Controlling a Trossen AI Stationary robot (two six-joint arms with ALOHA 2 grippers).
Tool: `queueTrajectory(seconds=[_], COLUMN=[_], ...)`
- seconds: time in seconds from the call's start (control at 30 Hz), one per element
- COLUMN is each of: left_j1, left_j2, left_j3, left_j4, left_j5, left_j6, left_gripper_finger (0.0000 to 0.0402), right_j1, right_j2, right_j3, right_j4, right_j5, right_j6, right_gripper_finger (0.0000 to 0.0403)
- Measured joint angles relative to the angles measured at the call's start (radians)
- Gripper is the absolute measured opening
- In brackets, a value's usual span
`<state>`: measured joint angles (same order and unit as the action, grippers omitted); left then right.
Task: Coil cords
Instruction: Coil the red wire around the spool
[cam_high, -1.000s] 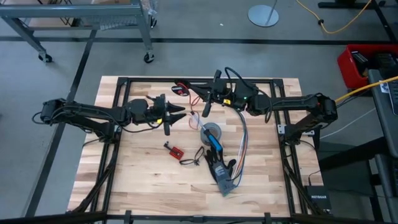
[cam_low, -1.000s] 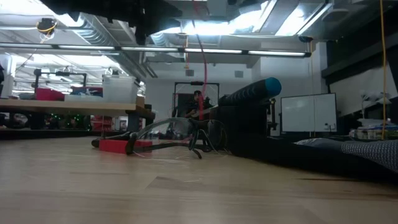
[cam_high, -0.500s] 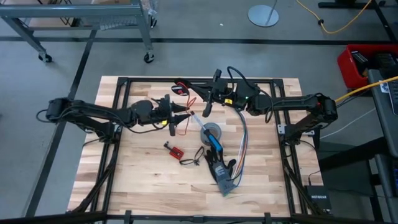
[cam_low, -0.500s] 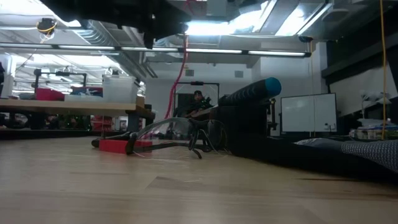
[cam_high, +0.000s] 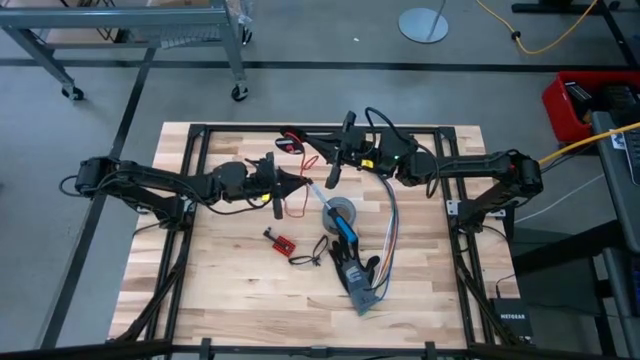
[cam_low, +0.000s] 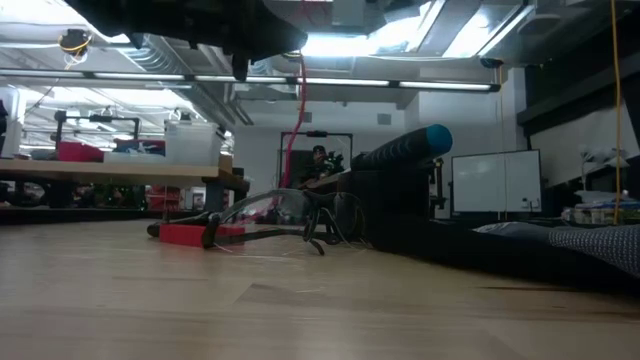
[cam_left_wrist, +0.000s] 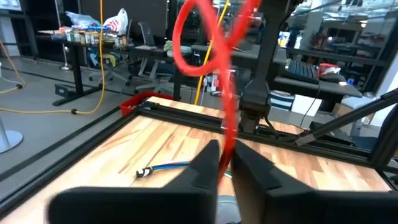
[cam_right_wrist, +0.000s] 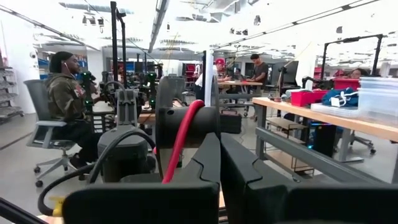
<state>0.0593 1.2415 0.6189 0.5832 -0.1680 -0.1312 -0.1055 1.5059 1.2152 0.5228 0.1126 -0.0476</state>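
Note:
A thin red cord (cam_high: 296, 207) hangs above the table's far middle, with a small red-and-black bundle (cam_high: 290, 142) at its far end. In the low view the cord (cam_low: 297, 100) drops from above. My left gripper (cam_high: 298, 184) comes in from the table's left and is shut on the cord (cam_left_wrist: 199, 37), which loops above its fingers. My right gripper (cam_high: 303, 145) reaches in from the right at the bundle and is shut. The cord (cam_right_wrist: 180, 140) runs past its fingertips. My left gripper pinches a single strand of the red cord (cam_left_wrist: 227, 144) between its two fingers, which lie level and point toward the table's right, across the strand. The cord is lifted clear; one part loops above the fingers, another hangs slack below. My right gripper is shut at the cord's bundle end (cam_right_wrist: 198, 111). Its own fingers hide the place of contact. The cord leaves beside the fingertips and curves down, clear of the table.
On the table lie a grey tape roll (cam_high: 340, 212), a blue-handled tool (cam_high: 345, 232), multicoloured ribbon wires (cam_high: 390, 238), a small red board (cam_high: 282, 241) and a grey-and-black work glove. A black frame (cam_high: 200, 130) rims the table. People sit in the room beyond (cam_right_wrist: 65, 93).
My left gripper has moved toward the table's right edge, up to the hanging red cord, and has shut on it. The cord's hanging part has swung a little. My right gripper has kept still.

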Motion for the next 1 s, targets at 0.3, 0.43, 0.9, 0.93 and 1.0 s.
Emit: queueTrajectory(seconds=[0.3,0.43,0.9,0.93,1.0], left_j1=[0.000,0.000,0.000,0.000,0.000], left_j2=[-0.001,-0.001,-0.005,-0.007,-0.011], left_j3=[0.000,0.000,0.000,0.000,0.000], left_j4=[-0.156,-0.225,-0.411,-0.420,-0.439], left_j5=[0.000,-0.002,-0.154,-0.176,-0.212], left_j6=[-0.121,-0.162,-0.257,-0.260,-0.261], left_gripper_finger=[0.0004,0.0003,0.0001,0.0001,0.0001], right_j1=[0.000,0.000,0.000,0.000,0.000], right_j2=[-0.074,-0.132,-0.305,-0.312,-0.327], right_j3=[-0.002,-0.002,-0.002,-0.002,-0.001], right_j4=[-0.065,-0.153,-0.456,-0.465,-0.491], right_j5=[0.032,0.060,0.063,0.063,0.063], right_j6=[-0.066,-0.092,-0.084,-0.081,-0.080], right_gripper_finger=[0.0000,0.0000,0.0000,0.0000,0.0000])
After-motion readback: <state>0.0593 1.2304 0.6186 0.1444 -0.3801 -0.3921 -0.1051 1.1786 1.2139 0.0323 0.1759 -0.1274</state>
